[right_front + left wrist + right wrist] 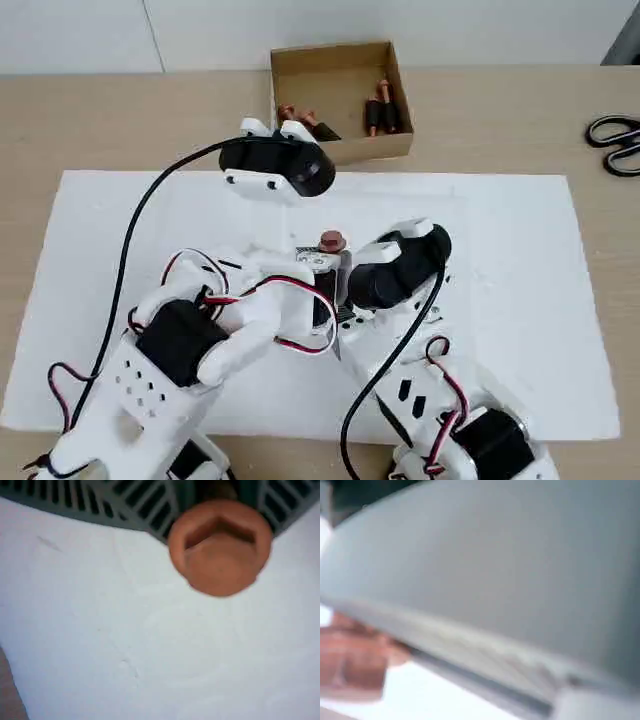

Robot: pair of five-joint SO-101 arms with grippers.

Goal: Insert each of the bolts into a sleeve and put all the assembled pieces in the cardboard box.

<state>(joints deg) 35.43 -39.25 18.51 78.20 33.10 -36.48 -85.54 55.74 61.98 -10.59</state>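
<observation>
A copper bolt [332, 241] stands head-up at the middle of the white sheet [520, 260], where the two arms meet. In the left wrist view its head [220, 550] sits very close, pressed against a dark ridged finger [125, 505], above the white sheet. My left gripper [325, 262] looks shut on this bolt. The right wrist view has a blurred copper piece [350, 655] beside a large pale surface. The right arm's black wrist [400, 268] lies just right of the bolt. The cardboard box [345, 150] at the back holds assembled pieces [385, 110].
Black-handled scissors [615, 140] lie on the wooden table at the far right. A black and white arm part [275, 165] hangs over the box's front left corner. Cables run from both bases at the near edge.
</observation>
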